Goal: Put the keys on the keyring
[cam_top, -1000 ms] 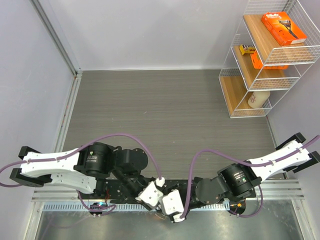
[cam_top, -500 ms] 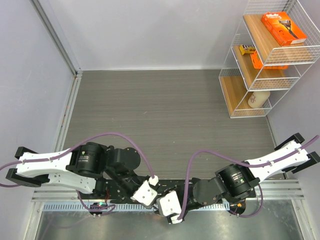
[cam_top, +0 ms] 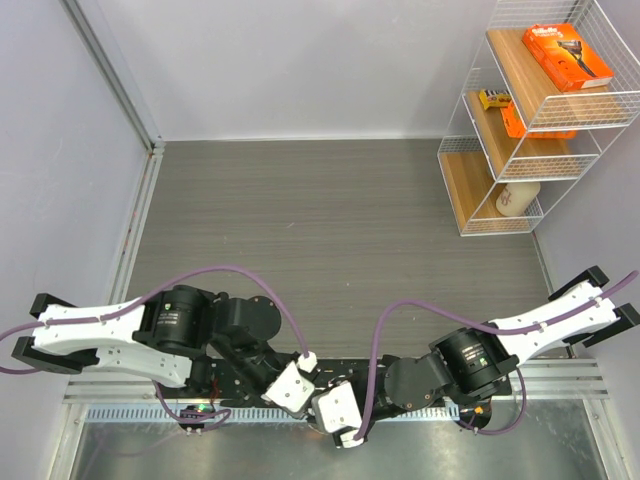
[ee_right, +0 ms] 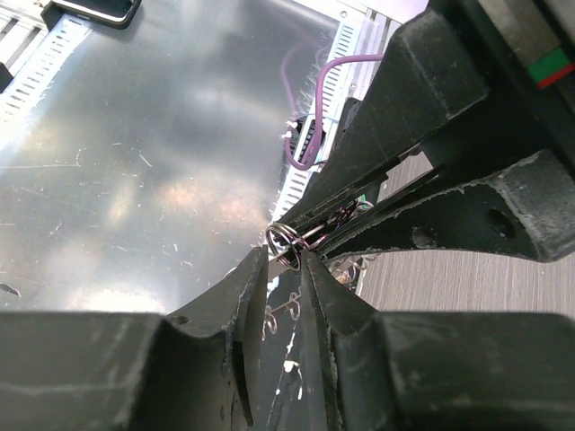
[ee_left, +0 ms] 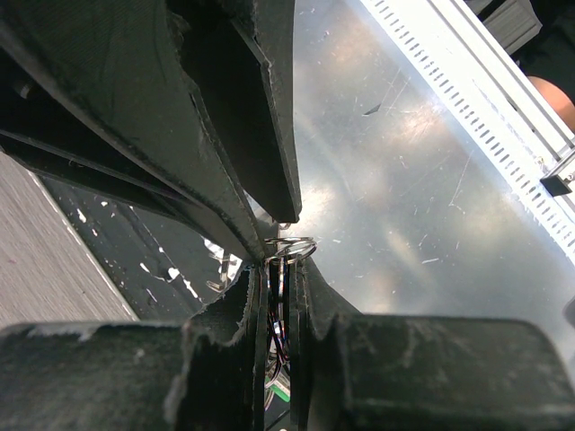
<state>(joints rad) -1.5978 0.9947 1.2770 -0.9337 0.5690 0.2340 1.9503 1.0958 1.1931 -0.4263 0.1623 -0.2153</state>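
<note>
The keyring (ee_left: 292, 244) is a thin silver ring pinched at the tips of my left gripper (ee_left: 278, 265), which is shut on it. A green bit (ee_left: 278, 390) shows deep between the left fingers. In the right wrist view the keyring (ee_right: 286, 244) lies right at the tips of my right gripper (ee_right: 286, 260), whose fingers stand a narrow gap apart on either side of it. Small silver shapes (ee_right: 280, 312) hang below the ring, too small to tell as keys. From above, both grippers (cam_top: 300, 388) (cam_top: 338, 412) meet over the arm bases, and the ring is hidden under them.
A scratched metal plate (ee_left: 431, 180) lies beneath the grippers, with a perforated rail (ee_left: 490, 135) along its edge. The grey table mat (cam_top: 330, 230) stretches beyond the arms. A wire shelf (cam_top: 535, 110) with boxes stands at the far right.
Both wrists have shifted slightly left. The right gripper's fingers have narrowed around the ring. The left grip is unchanged.
</note>
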